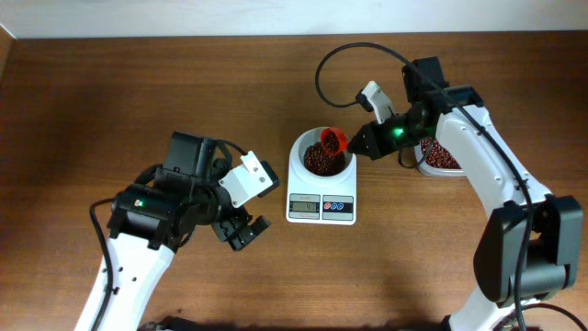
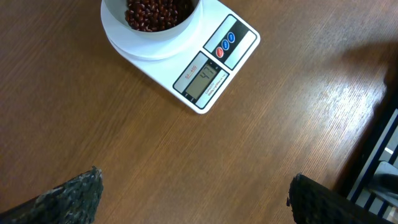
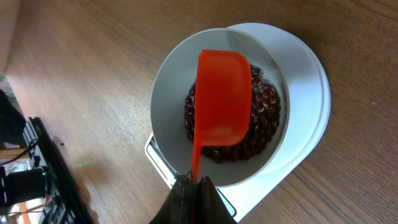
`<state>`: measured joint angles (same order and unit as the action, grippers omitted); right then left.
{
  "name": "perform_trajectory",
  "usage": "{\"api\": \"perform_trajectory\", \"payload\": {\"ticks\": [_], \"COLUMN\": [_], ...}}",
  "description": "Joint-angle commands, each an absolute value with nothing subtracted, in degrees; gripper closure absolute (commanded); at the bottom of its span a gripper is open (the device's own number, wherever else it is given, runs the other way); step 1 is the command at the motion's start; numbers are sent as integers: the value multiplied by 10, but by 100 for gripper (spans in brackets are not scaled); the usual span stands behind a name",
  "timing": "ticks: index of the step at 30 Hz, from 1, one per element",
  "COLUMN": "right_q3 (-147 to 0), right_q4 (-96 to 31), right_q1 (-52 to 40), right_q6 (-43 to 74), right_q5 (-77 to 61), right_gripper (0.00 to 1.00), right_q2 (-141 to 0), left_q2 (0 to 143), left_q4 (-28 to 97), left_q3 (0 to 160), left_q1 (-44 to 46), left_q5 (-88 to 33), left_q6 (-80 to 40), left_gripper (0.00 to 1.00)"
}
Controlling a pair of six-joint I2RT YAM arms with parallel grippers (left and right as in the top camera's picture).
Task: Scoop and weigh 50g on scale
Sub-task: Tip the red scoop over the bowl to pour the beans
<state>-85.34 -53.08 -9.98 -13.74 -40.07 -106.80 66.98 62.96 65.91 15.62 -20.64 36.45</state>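
Wooden desk (image 1: 138, 92) carries the scale (image 1: 322, 208), its bowl (image 3: 168, 93) holding the beans (image 3: 264, 118). Right end effector (image 3: 193, 186) pinches narrow on the handle of an orange scoop (image 3: 224, 93), tipped over the bowl just ahead of it: pouring, I judge. Left end effector (image 1: 241, 230) hangs wide and empty, scale well ahead of it. Next calls for checking the display (image 2: 202, 79), unreadable here, before scooping more.

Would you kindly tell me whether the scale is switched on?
On: the scale shows dark digits on its display, too small to read.
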Motion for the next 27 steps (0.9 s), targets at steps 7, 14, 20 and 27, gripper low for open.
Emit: {"api": "perform_trajectory", "payload": {"ticks": [7, 14, 20, 27], "right_q3": [-866, -866, -866, -866], "right_q4": [-542, -548, -546, -546], "right_q1": [-135, -135, -135, -135], "right_q6": [-141, -141, -141, -141], "right_q5": [-323, -323, -328, -328], "right_gripper": [96, 96, 96, 96], "right_q2": [-1022, -1017, -1017, -1017], "left_q2": [667, 667, 667, 667], "left_q4": [629, 629, 629, 629], "left_q3": [668, 668, 668, 668], "left_q1": [153, 153, 153, 153], "left_q5": [-216, -216, -216, -216], "left_q6": [373, 373, 373, 373], "left_gripper": [1, 1, 1, 1]}}
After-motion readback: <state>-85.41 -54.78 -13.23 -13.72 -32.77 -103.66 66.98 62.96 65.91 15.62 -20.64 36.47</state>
